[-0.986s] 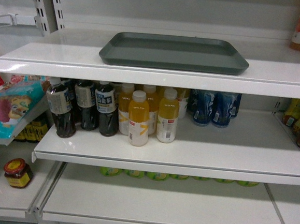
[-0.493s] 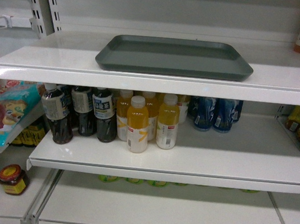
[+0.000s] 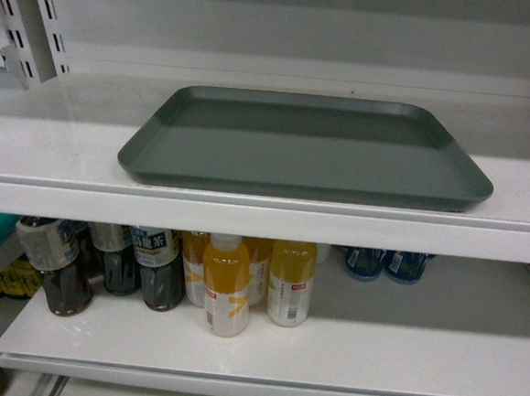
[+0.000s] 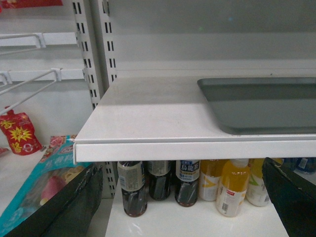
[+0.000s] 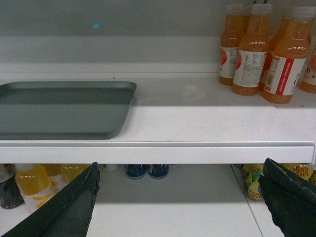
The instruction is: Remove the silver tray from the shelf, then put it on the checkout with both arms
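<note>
the silver tray (image 3: 306, 146) lies flat on the shelf (image 3: 66, 159), its near long edge just behind the shelf's front lip, with bare white board to either side of it and nothing resting in it. going left to right: the left gripper (image 4: 182, 197) hangs below and in front of the shelf edge, its two fingers (image 4: 74, 202) spread wide apart and holding nothing, and from that wrist the tray's left end sits off to the right. under the shelf stand dark tea bottles (image 3: 57, 269) and then yellow juice bottles (image 3: 226, 287). the right gripper (image 5: 180, 200) is likewise low and in front of the lip, fingers (image 5: 289, 195) wide apart and empty, with the tray's right corner up to its left and orange drink bottles (image 5: 249, 49) standing at the back right of the same board. neither gripper shows in the head view, and the checkout is not in sight. the step in hand looks like the approach, before any contact. the next move probably calls for raising both grippers to rim height, one at each short end, and closing on the low rim evenly so the tray lifts level.
</note>
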Available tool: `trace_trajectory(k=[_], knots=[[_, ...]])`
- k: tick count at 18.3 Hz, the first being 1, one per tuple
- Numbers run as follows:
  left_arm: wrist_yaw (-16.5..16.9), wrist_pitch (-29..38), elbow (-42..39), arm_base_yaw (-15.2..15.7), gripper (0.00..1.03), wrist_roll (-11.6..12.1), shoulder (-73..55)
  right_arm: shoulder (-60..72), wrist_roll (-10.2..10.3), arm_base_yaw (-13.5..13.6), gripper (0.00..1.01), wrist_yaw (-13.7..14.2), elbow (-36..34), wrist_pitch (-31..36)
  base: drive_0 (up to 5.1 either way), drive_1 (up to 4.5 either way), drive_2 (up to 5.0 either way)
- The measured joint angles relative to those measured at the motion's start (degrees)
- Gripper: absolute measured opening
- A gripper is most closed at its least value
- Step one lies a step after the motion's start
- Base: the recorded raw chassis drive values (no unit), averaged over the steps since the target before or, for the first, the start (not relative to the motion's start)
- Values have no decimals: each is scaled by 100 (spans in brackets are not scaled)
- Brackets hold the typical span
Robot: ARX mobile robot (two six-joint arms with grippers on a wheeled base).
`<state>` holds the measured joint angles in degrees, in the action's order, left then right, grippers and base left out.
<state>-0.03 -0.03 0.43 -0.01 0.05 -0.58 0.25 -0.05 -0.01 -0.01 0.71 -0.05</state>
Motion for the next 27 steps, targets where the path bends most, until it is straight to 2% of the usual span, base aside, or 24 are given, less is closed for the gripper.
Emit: trace_trajectory(k=[7,27], knots=[[2,-15,2,0,98,0,0,0,0,0,98,0,0,-22,14,439,-410],[2,-17,2,0,98,0,0,0,0,0,98,0,0,-20,0,0,0]])
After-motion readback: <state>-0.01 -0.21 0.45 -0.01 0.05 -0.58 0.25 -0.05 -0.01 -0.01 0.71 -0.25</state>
